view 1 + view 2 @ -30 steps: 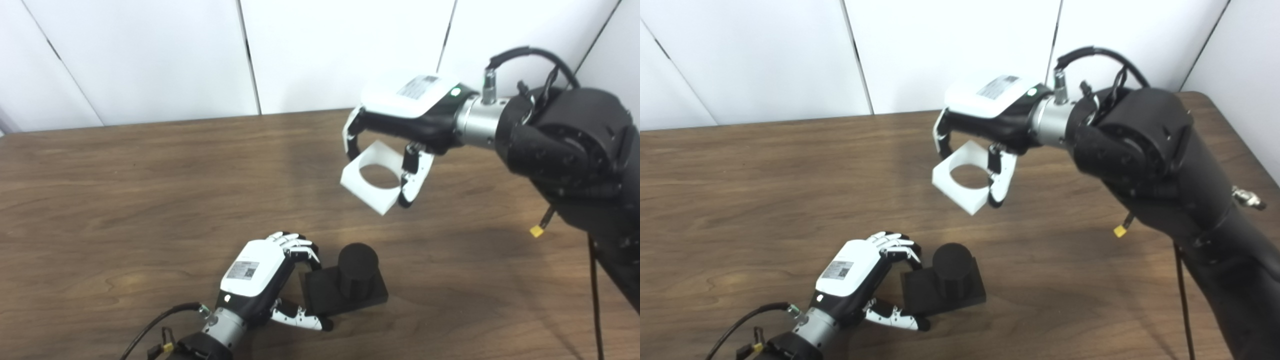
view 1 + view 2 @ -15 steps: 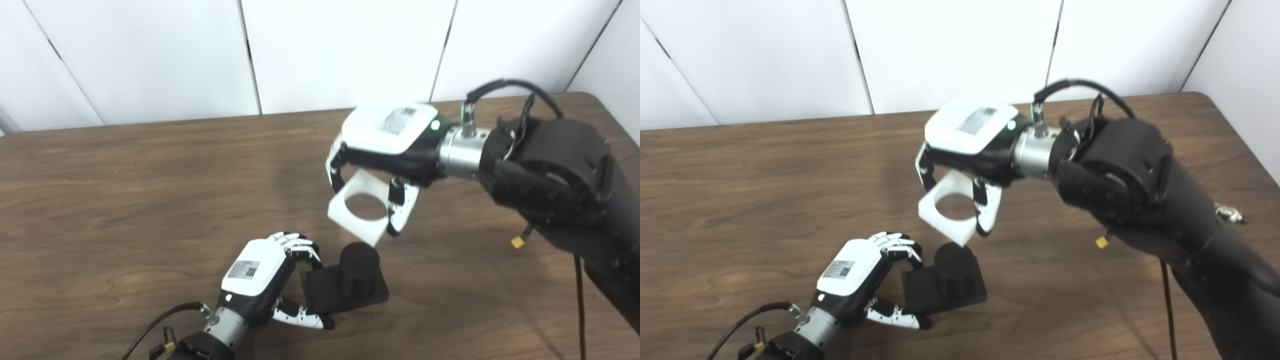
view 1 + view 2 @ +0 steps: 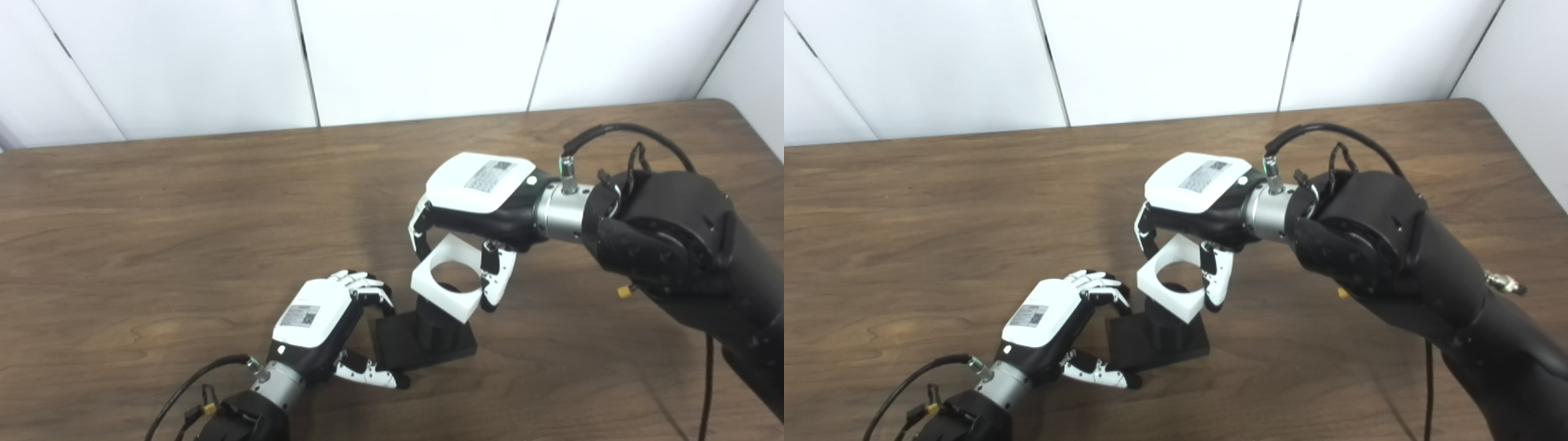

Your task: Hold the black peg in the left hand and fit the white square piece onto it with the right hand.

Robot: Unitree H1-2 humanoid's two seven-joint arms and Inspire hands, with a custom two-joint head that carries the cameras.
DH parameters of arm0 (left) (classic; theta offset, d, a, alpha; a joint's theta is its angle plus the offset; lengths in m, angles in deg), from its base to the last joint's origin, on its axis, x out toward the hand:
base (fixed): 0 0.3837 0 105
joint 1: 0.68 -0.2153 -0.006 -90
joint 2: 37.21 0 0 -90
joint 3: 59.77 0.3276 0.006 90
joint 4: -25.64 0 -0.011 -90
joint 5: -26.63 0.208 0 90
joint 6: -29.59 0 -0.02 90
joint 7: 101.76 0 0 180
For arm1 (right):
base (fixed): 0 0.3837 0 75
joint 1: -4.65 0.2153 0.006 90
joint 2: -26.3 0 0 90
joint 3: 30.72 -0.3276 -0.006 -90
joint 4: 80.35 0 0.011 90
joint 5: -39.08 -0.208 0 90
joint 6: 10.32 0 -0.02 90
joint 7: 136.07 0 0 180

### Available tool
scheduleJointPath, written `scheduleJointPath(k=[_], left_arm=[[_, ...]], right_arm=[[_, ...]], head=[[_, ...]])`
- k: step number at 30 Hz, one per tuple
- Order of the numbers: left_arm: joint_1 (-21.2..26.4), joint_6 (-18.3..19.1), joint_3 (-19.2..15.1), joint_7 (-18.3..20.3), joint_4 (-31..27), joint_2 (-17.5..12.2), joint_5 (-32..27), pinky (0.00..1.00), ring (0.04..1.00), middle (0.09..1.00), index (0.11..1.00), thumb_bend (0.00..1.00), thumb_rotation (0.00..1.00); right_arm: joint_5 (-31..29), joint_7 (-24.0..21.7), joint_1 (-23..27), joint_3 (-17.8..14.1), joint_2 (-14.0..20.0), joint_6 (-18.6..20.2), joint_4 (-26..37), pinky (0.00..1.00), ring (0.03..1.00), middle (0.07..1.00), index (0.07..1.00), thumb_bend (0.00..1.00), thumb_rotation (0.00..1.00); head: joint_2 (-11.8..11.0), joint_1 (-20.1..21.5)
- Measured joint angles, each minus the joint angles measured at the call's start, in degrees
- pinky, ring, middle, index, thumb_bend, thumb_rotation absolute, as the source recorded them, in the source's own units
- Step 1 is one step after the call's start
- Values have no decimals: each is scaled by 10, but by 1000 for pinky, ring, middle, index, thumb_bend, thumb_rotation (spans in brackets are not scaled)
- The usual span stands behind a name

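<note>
1. Left hand [image 3: 318, 321] grips the square base of the black peg [image 3: 429, 337], fingers [image 3: 361, 285] at its far edge and thumb at its near edge, steadying it on the desk [image 3: 153, 214].
2. Right hand [image 3: 471, 211] grasps the white square piece [image 3: 444, 285] from above, pinching opposite sides.
3. The piece hangs tilted just below the right palm, its round hole over the peg's top, whose cylinder shows beneath it.
</note>
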State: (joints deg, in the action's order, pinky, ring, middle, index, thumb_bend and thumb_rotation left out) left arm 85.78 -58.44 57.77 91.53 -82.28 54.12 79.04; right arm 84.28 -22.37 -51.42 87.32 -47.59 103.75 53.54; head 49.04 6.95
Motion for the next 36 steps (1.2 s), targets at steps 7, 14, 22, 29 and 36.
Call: scheduleJointPath(k=[7,14,22,29,36], left_arm=[[2,0,0,2,0,1,1,900,844,771,487,515,49],[2,1,0,3,0,2,1,908,847,772,487,514,49],[2,2,0,4,0,4,1,909,847,772,487,514,49],[2,2,1,5,0,6,1,906,848,774,487,514,49],[2,2,1,8,0,6,1,901,849,776,487,514,50]], right_arm=[[16,0,-9,8,-12,0,-1,826,828,753,482,525,136],[30,0,-22,18,-21,0,-1,817,825,751,483,524,136],[37,0,-32,21,-26,0,0,815,821,743,482,525,136],[46,0,-41,23,-27,-1,1,790,822,742,483,524,136],[51,0,-47,23,-28,-1,3,804,831,749,483,524,136]], head=[[1,1],[0,1],[2,-2],[3,-2],[4,-4]])
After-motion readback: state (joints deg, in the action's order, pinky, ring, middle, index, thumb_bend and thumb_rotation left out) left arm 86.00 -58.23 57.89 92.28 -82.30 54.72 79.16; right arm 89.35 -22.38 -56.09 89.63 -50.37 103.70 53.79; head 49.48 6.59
